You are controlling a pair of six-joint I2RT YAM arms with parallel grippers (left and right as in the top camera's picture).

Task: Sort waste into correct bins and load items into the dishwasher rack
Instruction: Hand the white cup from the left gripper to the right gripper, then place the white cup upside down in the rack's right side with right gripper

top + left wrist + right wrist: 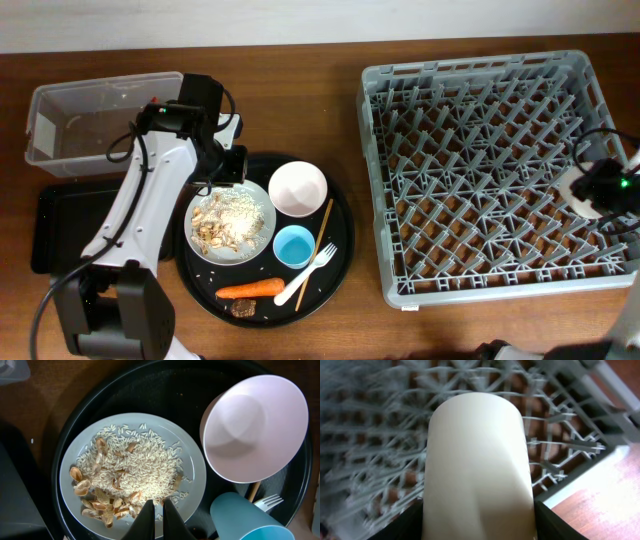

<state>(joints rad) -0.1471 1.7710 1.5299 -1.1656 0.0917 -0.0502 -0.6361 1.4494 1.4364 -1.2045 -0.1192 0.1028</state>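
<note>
Clasping a white cup [477, 460] over the grey rack [470, 150] near its right edge, the right jaws grip firm; across the bench [360, 310], the left jaws, pinched almost closed on nothing, hover above the rice [142, 467] on the white plate [195, 480], beside the pink bowl [255, 425].

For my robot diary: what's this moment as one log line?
left gripper: shut, above white plate | right gripper: shut on white cup, over dishwasher rack
</note>
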